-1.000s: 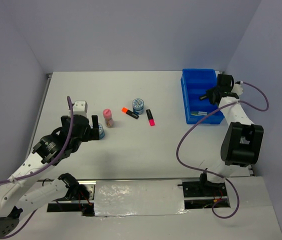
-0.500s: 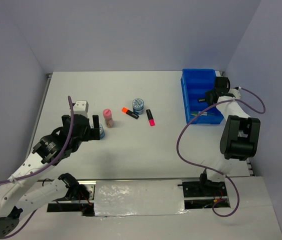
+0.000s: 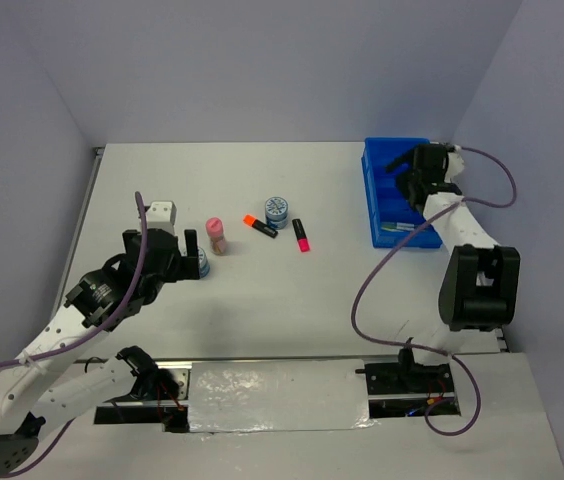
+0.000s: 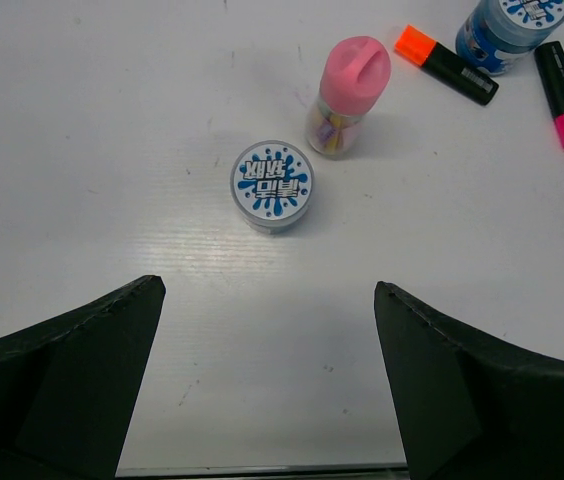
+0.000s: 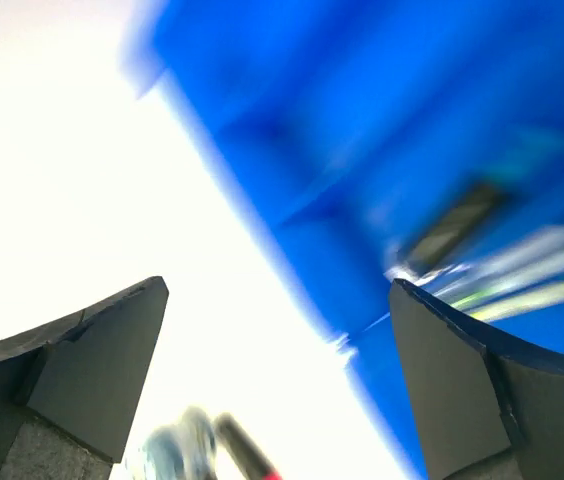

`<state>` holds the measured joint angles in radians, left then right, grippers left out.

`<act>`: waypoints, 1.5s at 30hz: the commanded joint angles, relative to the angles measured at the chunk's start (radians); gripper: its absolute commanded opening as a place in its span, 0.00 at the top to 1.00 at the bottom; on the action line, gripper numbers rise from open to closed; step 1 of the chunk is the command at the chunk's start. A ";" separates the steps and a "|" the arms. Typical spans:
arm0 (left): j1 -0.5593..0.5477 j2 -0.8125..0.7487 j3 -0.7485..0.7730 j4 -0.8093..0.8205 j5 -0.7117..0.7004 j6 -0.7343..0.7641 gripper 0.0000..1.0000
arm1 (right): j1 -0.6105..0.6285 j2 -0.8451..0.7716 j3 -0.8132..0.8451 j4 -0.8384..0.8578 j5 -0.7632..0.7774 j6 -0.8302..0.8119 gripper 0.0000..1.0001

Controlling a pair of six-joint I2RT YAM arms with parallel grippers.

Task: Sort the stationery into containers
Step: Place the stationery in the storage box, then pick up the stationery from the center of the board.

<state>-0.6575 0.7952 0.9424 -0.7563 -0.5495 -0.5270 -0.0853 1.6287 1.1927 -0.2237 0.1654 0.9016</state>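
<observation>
Blurred blue tray (image 5: 262,120), pens (image 5: 532,285) inside, end effector (image 5: 277,288) spread

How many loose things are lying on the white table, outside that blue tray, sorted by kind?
Highlighters: 2, the orange-capped one and the pink-capped one
Round blue-white tubs: 2, one beside the highlighters, one nearer the arms
Pink bottle: 1
Total: 5

1. The table (image 3: 262,310) is big and white.
2. A pale purple back wall (image 3: 262,70) stands behind.
3. A left wall (image 3: 12,150) and right wall (image 3: 547,110) stand beside it.
4. A shiny strip (image 3: 277,395) lines its near edge.
</observation>
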 commanded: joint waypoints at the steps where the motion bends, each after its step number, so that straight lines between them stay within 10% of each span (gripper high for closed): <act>1: 0.007 -0.004 0.021 -0.008 -0.084 -0.028 0.01 | 0.201 -0.182 0.080 0.130 -0.047 -0.397 0.00; 12: 0.042 -0.025 0.025 -0.032 -0.129 -0.062 0.01 | 0.597 0.107 0.329 -0.397 0.022 -0.658 0.18; 33: 0.044 -0.005 0.024 -0.025 -0.102 -0.047 0.01 | 0.650 0.491 0.378 -0.361 -0.024 -0.727 0.37; 39: 0.042 -0.002 0.022 -0.015 -0.084 -0.034 0.01 | 0.641 0.502 0.366 -0.341 -0.041 -0.721 0.64; 41: 0.044 -0.004 0.021 -0.012 -0.079 -0.031 0.01 | 0.628 0.470 0.340 -0.321 -0.059 -0.695 1.00; 45: 0.042 -0.004 0.019 -0.006 -0.072 -0.027 0.01 | 0.546 0.315 0.213 -0.200 -0.153 -0.623 1.00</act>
<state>-0.6182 0.7971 0.9424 -0.7967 -0.6308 -0.5755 0.5270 2.0644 1.4818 -0.5140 0.0780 0.2161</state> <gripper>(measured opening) 0.993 0.374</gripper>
